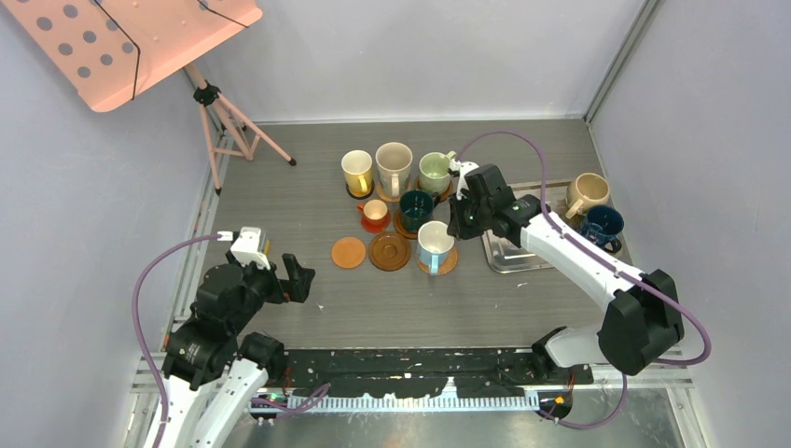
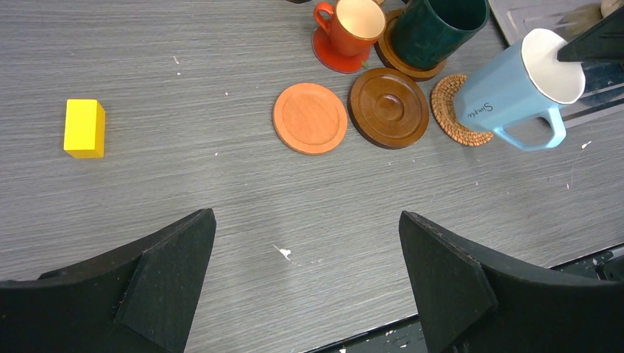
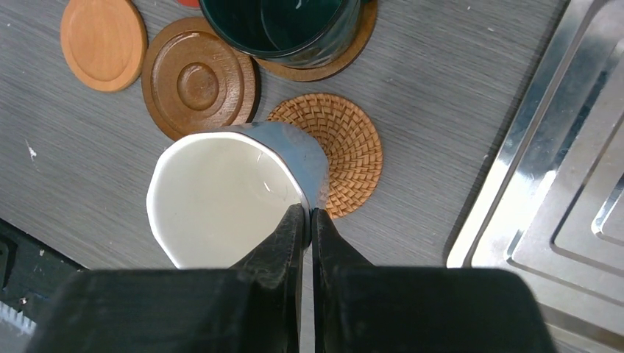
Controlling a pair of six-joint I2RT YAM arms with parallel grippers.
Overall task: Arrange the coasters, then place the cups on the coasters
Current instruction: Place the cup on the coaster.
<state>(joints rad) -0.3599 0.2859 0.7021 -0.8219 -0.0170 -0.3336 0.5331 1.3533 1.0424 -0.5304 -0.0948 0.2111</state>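
The right tool point(image 3: 307, 215) is pinching the white-blue cup point(image 3: 221, 195) by its rim, tilted just below it, partly over the wicker coaster point(image 3: 346, 143). This thin hold may be letting it slip off-centre. The left tool point(image 2: 305, 220) is standing wide, empty.

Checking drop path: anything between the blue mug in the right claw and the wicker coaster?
Nothing visible. The right claw is shut on the blue mug by its rim, the mug tilted with its base over the bare wicker coaster. The empty brown coaster and green mug sit beside that coaster, not on it.
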